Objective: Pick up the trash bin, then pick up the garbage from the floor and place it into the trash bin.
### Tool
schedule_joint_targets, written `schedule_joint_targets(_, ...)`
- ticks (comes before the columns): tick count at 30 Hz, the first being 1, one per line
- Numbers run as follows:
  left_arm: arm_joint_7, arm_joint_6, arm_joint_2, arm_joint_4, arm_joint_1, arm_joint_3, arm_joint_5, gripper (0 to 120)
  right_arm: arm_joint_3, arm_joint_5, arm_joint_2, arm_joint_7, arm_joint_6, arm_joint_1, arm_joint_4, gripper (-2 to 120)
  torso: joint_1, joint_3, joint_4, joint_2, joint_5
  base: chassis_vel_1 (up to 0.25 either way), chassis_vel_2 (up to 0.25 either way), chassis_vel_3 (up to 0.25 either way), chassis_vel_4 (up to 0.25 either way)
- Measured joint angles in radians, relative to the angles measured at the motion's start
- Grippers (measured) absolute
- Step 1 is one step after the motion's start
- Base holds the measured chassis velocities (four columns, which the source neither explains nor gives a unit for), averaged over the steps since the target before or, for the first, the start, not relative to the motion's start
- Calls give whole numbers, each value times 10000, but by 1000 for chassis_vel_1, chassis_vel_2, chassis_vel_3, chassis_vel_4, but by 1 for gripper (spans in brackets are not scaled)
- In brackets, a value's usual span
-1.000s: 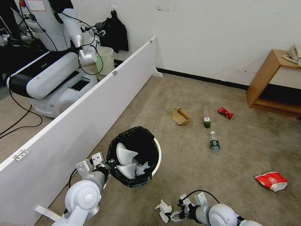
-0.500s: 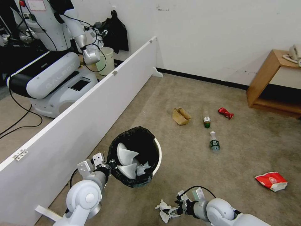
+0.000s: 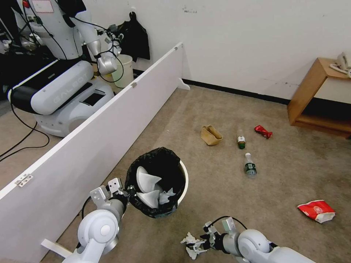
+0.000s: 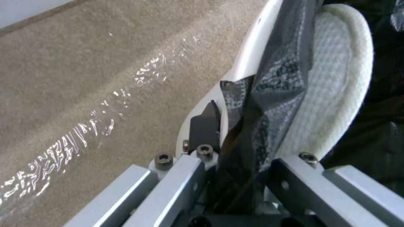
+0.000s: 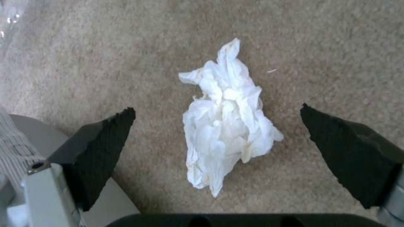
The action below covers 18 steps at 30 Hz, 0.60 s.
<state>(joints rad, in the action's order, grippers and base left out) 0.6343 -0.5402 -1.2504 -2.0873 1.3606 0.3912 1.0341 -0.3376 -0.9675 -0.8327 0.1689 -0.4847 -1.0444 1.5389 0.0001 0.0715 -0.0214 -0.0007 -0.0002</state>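
Note:
The trash bin, white with a black bag over its rim, holds two white slippers. My left gripper is shut on the bin's near rim; in the left wrist view the left gripper pinches the rim and liner beside a slipper. A crumpled white tissue lies on the carpet, and my right gripper stands open at it. In the right wrist view the tissue lies between the black pads, untouched. Farther off lie a tan paper bag, two bottles, a red wrapper and a snack packet.
A long white partition board runs along the left, with another robot and a pale green bin behind it. A wooden shelf stands against the far right wall. Open carpet lies between the bin and the litter.
My right gripper has crept left over the carpet until its open fingers straddle the tissue. The left gripper and bin have stayed put.

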Motion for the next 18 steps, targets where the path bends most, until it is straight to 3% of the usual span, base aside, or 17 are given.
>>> schedule_joint_targets(10, 0, 11, -17, 16, 1, -16, -8, 2, 47, 61, -39, -279, -11, -82, -134, 100, 0, 0, 0, 0, -1, 0, 0, 0, 0)
schedule_joint_targets(18, -6, 36, -29, 46, -5, -14, -9, 2, 139, -185, -35, -1083, -112, -155, -110, 100, 0, -2, 2, 1, 2, 0, 0, 0, 0)
